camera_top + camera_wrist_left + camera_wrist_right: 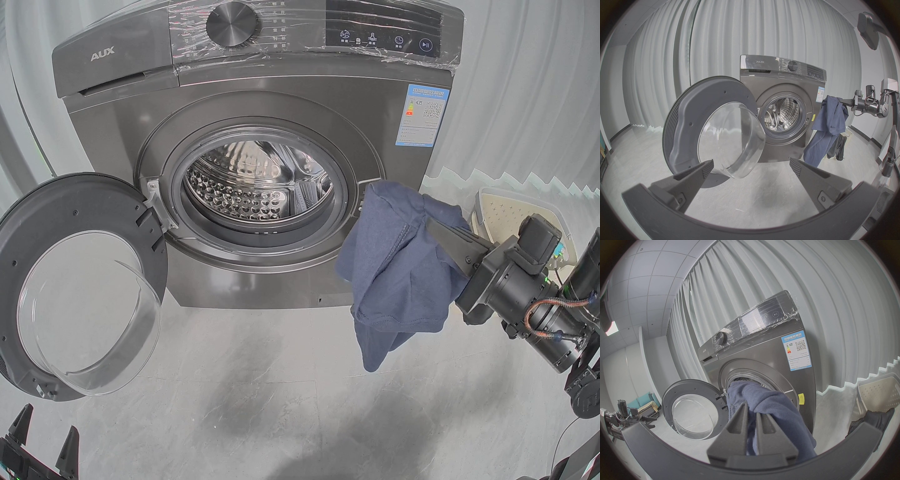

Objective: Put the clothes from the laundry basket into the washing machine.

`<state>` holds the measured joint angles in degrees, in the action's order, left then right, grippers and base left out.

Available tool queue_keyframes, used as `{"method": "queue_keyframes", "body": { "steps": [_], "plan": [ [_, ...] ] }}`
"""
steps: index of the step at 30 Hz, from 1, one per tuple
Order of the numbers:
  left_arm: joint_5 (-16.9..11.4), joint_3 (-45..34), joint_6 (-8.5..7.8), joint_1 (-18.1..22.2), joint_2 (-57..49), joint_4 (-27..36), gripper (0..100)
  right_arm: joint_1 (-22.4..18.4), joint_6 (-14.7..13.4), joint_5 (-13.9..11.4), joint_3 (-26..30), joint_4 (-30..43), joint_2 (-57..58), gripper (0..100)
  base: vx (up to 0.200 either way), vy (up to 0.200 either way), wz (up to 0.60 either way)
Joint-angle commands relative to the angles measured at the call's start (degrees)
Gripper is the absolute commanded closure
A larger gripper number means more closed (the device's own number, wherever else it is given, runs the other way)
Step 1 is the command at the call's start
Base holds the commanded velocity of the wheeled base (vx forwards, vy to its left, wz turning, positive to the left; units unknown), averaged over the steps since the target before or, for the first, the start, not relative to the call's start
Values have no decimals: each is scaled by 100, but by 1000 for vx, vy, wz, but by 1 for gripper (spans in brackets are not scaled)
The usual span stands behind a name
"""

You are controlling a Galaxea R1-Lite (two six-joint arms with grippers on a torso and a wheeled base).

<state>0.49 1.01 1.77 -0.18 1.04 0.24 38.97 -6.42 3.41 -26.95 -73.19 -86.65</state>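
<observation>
Blue shirt (pixel 394 269): we held it pinched between the closed fingers of the right gripper (pixel 752 415), centre right of the head frame, just right of the drum (pixel 256 181) mouth, its tail hanging low. Left gripper (pixel 751 164): spread wide, holding nothing, lower left. Door (pixel 75 206): open, at left. Basket (pixel 500 215): right edge, with a dark garment (pixel 875 419) draped over its rim. Handling, as we judged it: lift the shirt higher, swing it left, and push it deep into the drum before release, so that no cloth trailed outside.
</observation>
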Motion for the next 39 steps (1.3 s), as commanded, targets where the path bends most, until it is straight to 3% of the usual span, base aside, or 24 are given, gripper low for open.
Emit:
{"method": "queue_keyframes", "body": {
  "steps": [1,8,17,21,27,31,35,39],
  "plan": [
    [4,-92,-1,1,-77,2,0,5,1,-7,-3,-2,-10,100,0,0,0],
    [4,-92,-1,1,-77,2,0,5,1,1,-3,16,-10,100,0,0,0],
    [4,-92,17,1,-77,2,0,-21,1,1,-29,-11,-89,100,0,200,0],
    [4,-92,8,1,-77,2,0,-13,1,1,-3,16,-80,100,0,0,0],
    [13,-101,-80,9,-86,-24,0,84,18,1,-64,24,-133,100,0,0,0],
    [30,-101,-265,36,-104,-16,0,146,115,10,-258,-11,-353,100,0,0,0],
    [13,-101,-265,36,-95,-16,0,304,124,45,-372,-28,-449,100,0,0,0],
    [-5,-101,-291,36,-86,-16,0,515,80,248,-548,-81,-616,100,0,0,0]
  ]
}}
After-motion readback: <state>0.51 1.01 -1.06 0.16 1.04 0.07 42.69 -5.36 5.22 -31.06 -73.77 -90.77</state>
